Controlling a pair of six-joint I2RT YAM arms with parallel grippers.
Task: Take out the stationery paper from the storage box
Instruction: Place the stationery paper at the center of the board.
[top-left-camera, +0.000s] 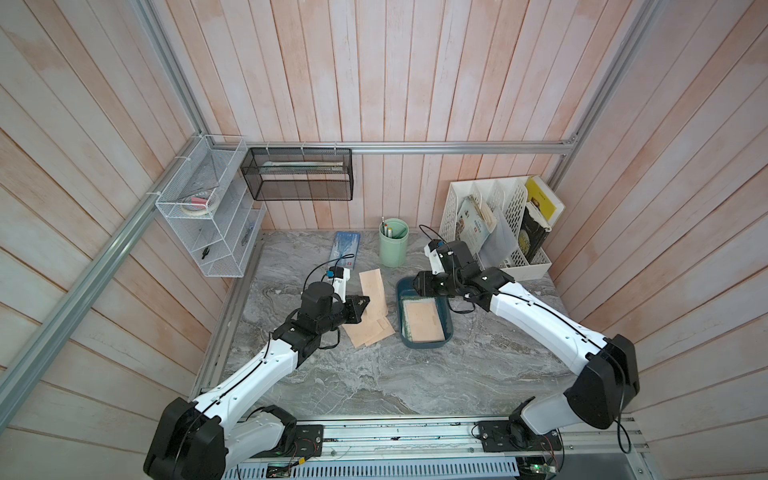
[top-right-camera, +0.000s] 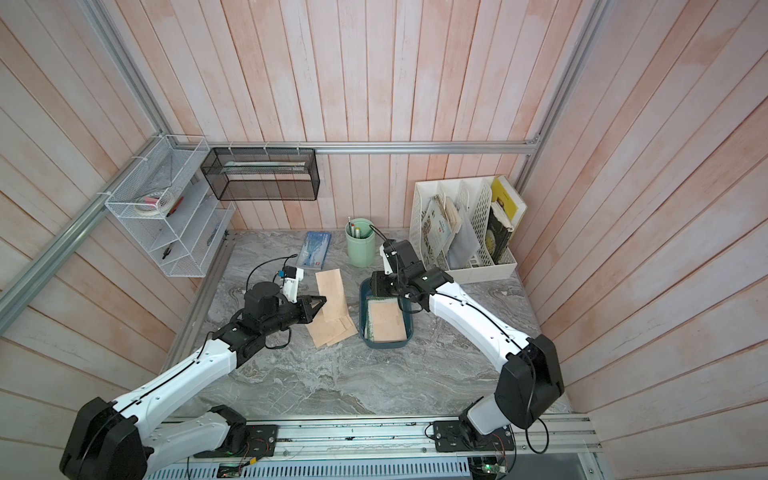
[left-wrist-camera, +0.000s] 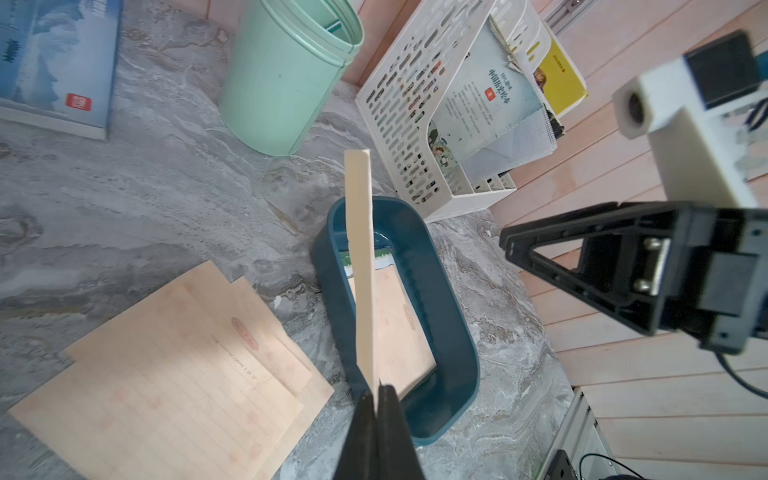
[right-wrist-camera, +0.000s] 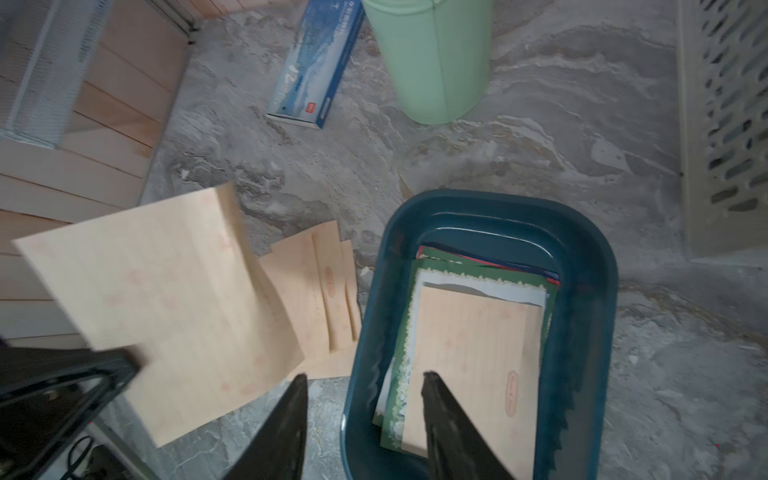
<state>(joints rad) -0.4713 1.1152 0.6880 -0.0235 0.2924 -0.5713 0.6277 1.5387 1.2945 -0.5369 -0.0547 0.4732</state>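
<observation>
Teal storage box (right-wrist-camera: 582, 257) holds stacked stationery paper (right-wrist-camera: 478, 353); tan sheets (top-left-camera: 370, 332) lie beside it

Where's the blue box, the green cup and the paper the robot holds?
storage box (right-wrist-camera: 582, 291): right wrist view, bare inner wall.
pen cup (top-left-camera: 392, 249): a top view, outer side wall.
held stationery sheet (left-wrist-camera: 360, 257): left wrist view, edge of sheet.

- storage box (right-wrist-camera: 594, 291): plain dark teal-blue.
- stationery paper (right-wrist-camera: 478, 353): top sheet tan kraft, faintly ruled, with a red oval stamp; under it white sheets, a green scalloped border, and red and blue edges.
- pen cup (right-wrist-camera: 436, 62): mint green.
- packet (right-wrist-camera: 316, 62): blue-and-white print with a small red square.
- tabletop (right-wrist-camera: 540, 145): grey, marbled.
- file organiser (right-wrist-camera: 702, 166): white, slotted.
</observation>
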